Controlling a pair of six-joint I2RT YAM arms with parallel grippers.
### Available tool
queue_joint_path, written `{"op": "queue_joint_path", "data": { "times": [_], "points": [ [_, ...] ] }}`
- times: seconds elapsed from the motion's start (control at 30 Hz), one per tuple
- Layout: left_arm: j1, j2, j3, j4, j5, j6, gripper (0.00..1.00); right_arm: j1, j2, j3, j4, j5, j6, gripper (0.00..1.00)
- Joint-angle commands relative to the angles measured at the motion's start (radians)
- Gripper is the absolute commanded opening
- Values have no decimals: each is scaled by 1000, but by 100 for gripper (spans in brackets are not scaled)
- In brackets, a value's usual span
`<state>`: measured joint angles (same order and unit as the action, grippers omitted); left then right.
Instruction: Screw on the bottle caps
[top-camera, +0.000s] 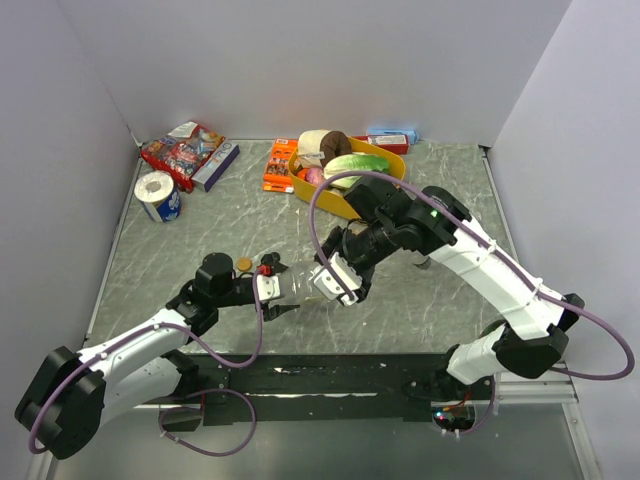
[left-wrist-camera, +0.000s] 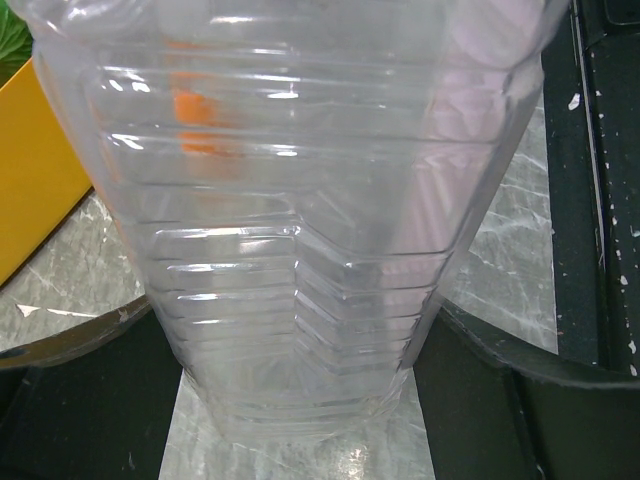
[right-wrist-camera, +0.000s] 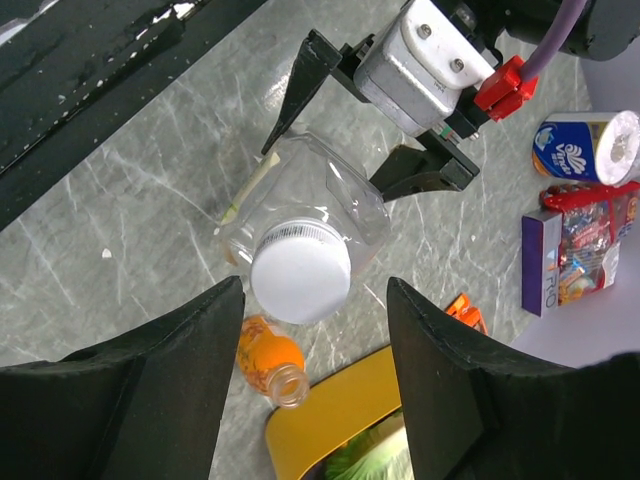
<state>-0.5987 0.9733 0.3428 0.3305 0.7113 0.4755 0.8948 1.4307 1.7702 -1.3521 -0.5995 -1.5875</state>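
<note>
My left gripper (top-camera: 275, 293) is shut on a clear greyish bottle (left-wrist-camera: 300, 200) and holds it above the table; its fingers (right-wrist-camera: 300, 85) sit on both sides of the body. A white cap (right-wrist-camera: 300, 275) sits on that bottle's neck. My right gripper (right-wrist-camera: 315, 290) is open, jaws wide to either side of the white cap and not touching it; in the top view it (top-camera: 338, 280) hangs over the bottle (top-camera: 300, 285). An orange-drink bottle (right-wrist-camera: 268, 362) stands uncapped beside it. An orange-gold cap (top-camera: 244, 264) lies by the left wrist. The black cap and third bottle are out of view.
A yellow tray (top-camera: 392, 158) of food stands at the back centre, close behind the bottles. A toilet roll (top-camera: 157, 193), snack packets (top-camera: 185, 150) and an orange packet (top-camera: 280, 165) lie at the back left. The black base rail (top-camera: 330, 375) runs along the near edge.
</note>
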Motion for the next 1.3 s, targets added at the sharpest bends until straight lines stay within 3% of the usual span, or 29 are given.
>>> {"op": "queue_joint_path", "data": {
  "times": [0.0,0.43,0.6,0.67,0.7,0.77,0.9,0.97,1.13,1.27],
  "points": [
    [-3,5,45,48,33,23,1,9,0,-9,-219,7,-12,65],
    [-1,28,59,70,25,18,1,12,19,-23,-220,1,-14,57],
    [-3,38,62,74,19,20,1,15,28,-21,-220,4,-2,50],
    [-3,39,61,84,16,20,1,15,36,-17,-219,10,4,42],
    [-3,39,59,85,11,21,1,13,40,-17,-220,12,17,31],
    [-3,42,58,93,1,15,1,13,51,-18,-220,23,30,18],
    [-7,33,35,203,-90,-49,1,13,95,-3,-222,41,179,3],
    [-22,18,18,264,-208,-73,1,12,128,-2,-220,61,275,0],
    [-41,5,-25,406,-329,-107,1,6,216,6,-222,64,467,0],
    [-61,19,-24,449,-413,-152,1,-10,319,63,-222,96,723,0]
  ]
}}
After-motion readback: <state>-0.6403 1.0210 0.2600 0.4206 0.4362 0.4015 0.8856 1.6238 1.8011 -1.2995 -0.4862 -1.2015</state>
